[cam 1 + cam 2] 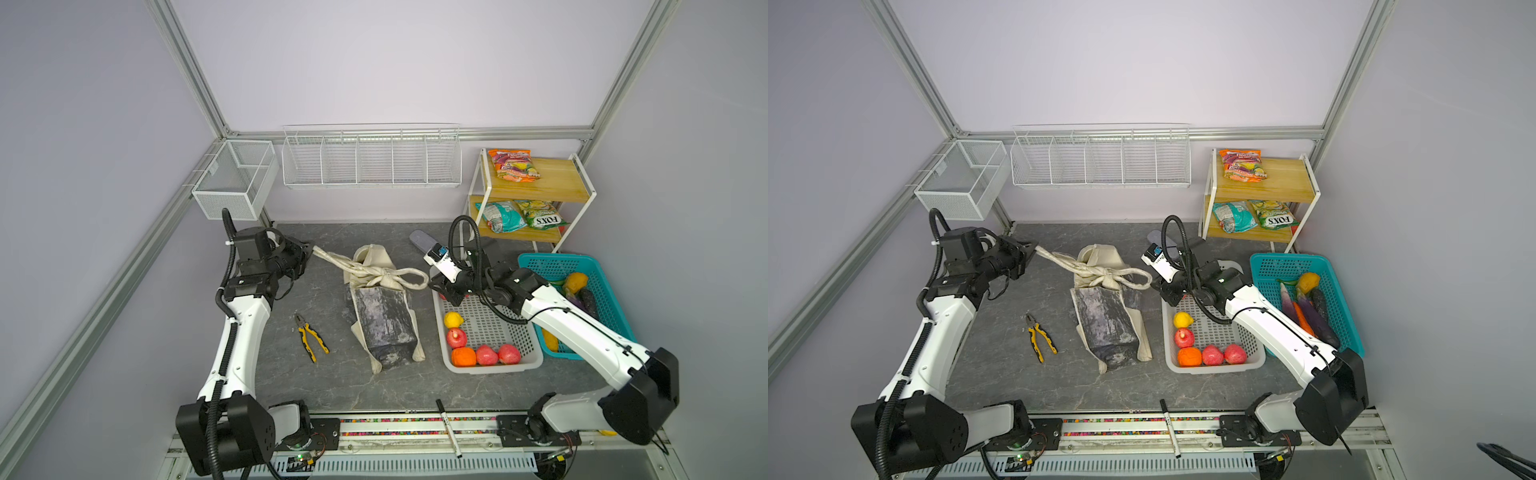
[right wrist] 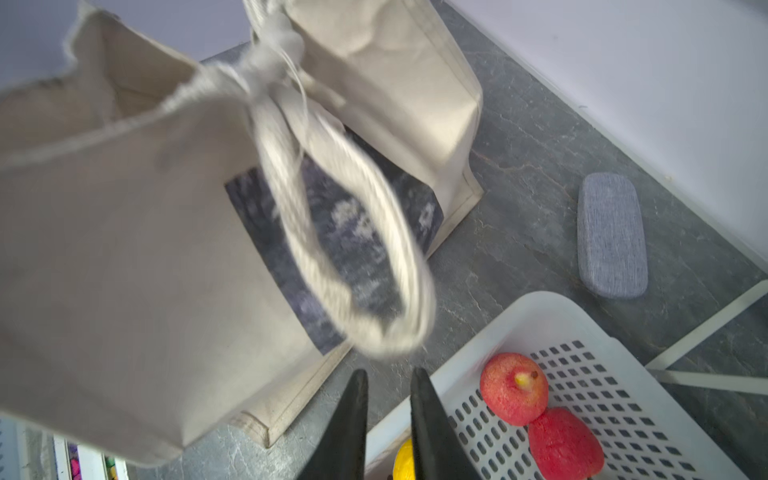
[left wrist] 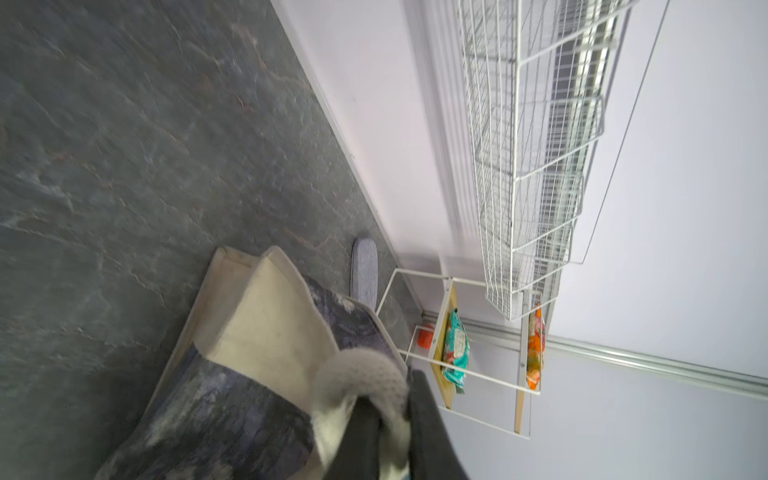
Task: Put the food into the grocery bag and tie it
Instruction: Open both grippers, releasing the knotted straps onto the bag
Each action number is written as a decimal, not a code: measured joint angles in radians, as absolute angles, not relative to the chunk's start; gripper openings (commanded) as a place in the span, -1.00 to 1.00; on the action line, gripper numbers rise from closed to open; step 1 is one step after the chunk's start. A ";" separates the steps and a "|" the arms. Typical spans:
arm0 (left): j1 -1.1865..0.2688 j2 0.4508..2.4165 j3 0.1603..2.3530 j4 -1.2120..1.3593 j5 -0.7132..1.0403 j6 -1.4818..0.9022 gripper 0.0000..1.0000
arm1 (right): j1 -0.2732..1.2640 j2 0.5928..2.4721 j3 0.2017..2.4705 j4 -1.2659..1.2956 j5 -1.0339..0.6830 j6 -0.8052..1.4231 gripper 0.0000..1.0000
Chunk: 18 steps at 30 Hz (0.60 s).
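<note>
The grocery bag [image 1: 382, 324] [image 1: 1104, 324] stands upright mid-table, marbled panel to the front, its two cream handles knotted together [image 1: 374, 276]. My left gripper [image 1: 309, 250] [image 3: 392, 390] is shut on the end of one handle, which runs taut to the knot. The other handle loop [image 2: 399, 232] hangs free just in front of my right gripper [image 1: 434, 284] [image 2: 388, 374], which is open and holds nothing. Food sits in the white basket [image 1: 490, 368]: a lemon [image 1: 453, 320], red apples [image 2: 513, 388], an orange [image 1: 463, 356]. A teal snack packet [image 1: 500, 216] lies on the shelf.
A teal basket [image 1: 557, 259] of vegetables stands at the right, under my right arm. The grey case [image 1: 419, 241] lies behind the bag. Pliers [image 1: 309, 336] lie left of the bag and a marker [image 1: 448, 428] on the front rail. Wire baskets [image 1: 370, 162] hang on the back wall.
</note>
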<state>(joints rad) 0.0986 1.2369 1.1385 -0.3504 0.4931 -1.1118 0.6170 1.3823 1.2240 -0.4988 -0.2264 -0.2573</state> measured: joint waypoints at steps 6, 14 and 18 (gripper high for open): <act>0.096 1.201 1.109 -0.330 0.457 -1.127 -0.04 | 0.630 1.382 1.227 -0.530 -0.224 -0.262 -0.24; 0.066 1.135 1.116 -0.419 0.415 -1.112 0.62 | 0.630 1.367 1.234 -0.538 -0.191 -0.260 0.07; 0.053 1.081 1.171 -0.539 0.371 -1.074 0.70 | 0.620 1.335 1.242 -0.540 -0.170 -0.258 0.14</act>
<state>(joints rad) 0.0532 1.0809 1.1713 -0.5392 0.3714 -1.0740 0.6201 1.3354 1.2415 -0.5396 -0.1696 -0.2577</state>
